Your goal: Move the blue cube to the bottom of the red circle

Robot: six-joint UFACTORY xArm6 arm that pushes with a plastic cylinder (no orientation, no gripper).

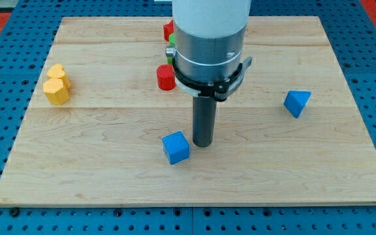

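Observation:
The blue cube (pixel 175 147) lies on the wooden board (pixel 96 163), below the view's middle. The red circle (pixel 165 78), a short red cylinder, stands above it, partly hidden by the arm's body. My tip (pixel 203 144) rests on the board just right of the blue cube, very close to its upper right corner; I cannot tell if it touches. The red circle is about a hundred pixels above the cube.
A blue triangular block (pixel 296 102) lies at the view's right. Two yellow blocks (pixel 56 85) sit together at the left. Another red block (pixel 168 30) and a bit of a green block (pixel 170 52) show near the top, mostly hidden by the arm.

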